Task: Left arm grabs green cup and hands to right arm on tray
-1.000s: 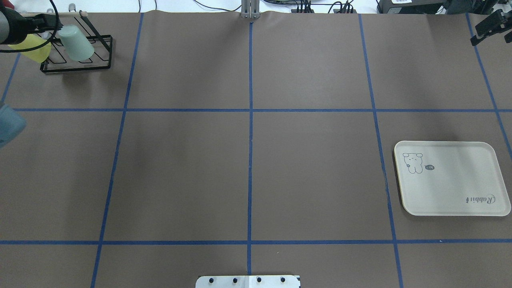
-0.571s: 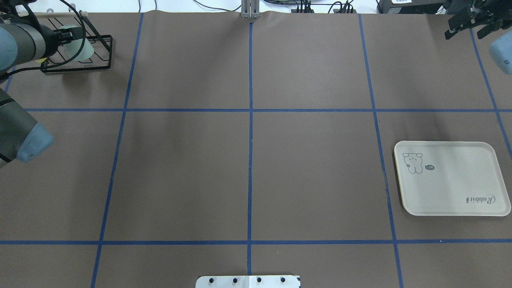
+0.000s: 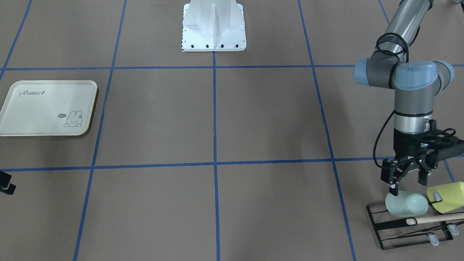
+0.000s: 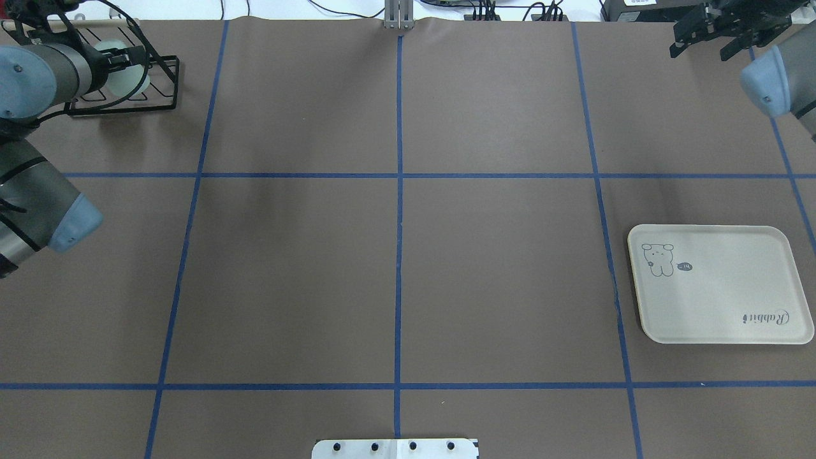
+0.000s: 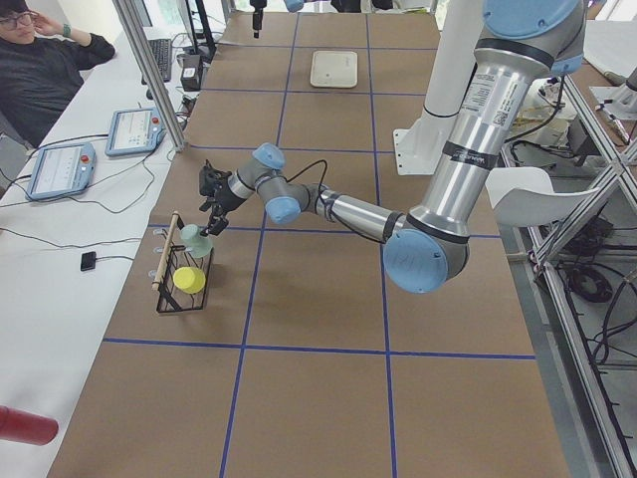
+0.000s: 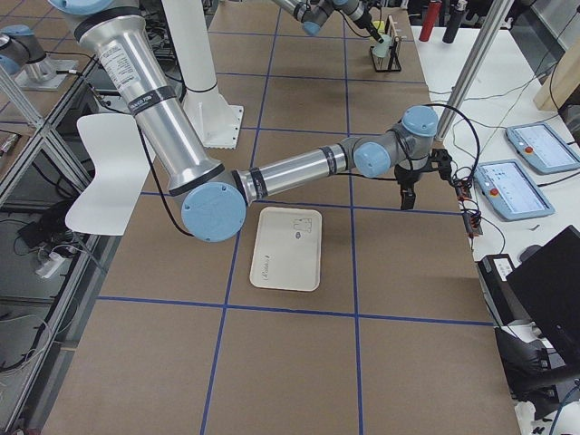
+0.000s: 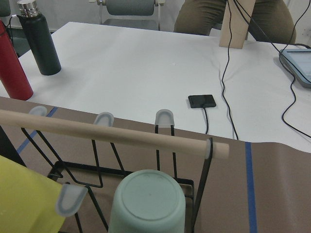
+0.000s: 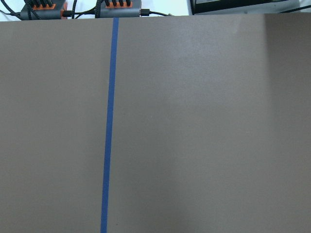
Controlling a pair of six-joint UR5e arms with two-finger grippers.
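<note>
Left gripper (image 3: 407, 181) hovered wide open, empty — just above the green cup (image 3: 406, 203) on the rack (image 3: 374, 225); right gripper (image 4: 701, 37) open too, empty.

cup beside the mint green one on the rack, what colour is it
Yellow-green. The cup shows best in the exterior front-facing view.

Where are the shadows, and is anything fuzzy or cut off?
Overhead exterior: a soft grey shadow lies on the table just beyond the tray. Left wrist-mounted: the green cup looks sharp, and the yellow cup is cut off by the picture's corner.
</note>
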